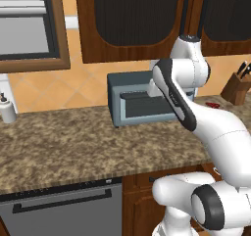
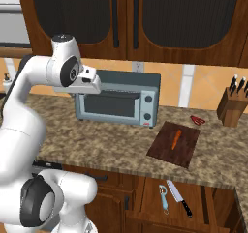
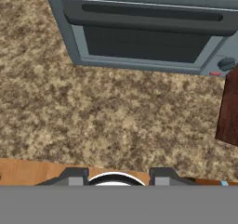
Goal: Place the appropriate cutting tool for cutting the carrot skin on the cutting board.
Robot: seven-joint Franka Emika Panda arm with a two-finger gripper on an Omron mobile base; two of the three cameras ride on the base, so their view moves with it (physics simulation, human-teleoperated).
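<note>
On counter, right of toaster oven (image 2: 118,103): cutting board (image 2: 186,152) bearing carrot (image 2: 177,138). Open drawer below, near side: cutting tool (image 2: 163,198), left of knife (image 2: 179,197). Gripper (image 3: 115,177) fingers: spread apart.

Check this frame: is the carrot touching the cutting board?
Touching. The right base view shows the carrot lying flat on the cutting board, well inside its edges, with no gap beneath it.

The counter (image 2: 97,145) looks like speckled brown-and-tan stone, matt and grainy. The cutting board (image 2: 174,145) is dark reddish-brown wood, flat and dull. At its 10 o'clock, the toaster oven (image 2: 118,103) has smooth blue-grey metal walls and a dark glassy door. The cabinets (image 2: 145,19) are polished brown wood with dark panels.
</note>
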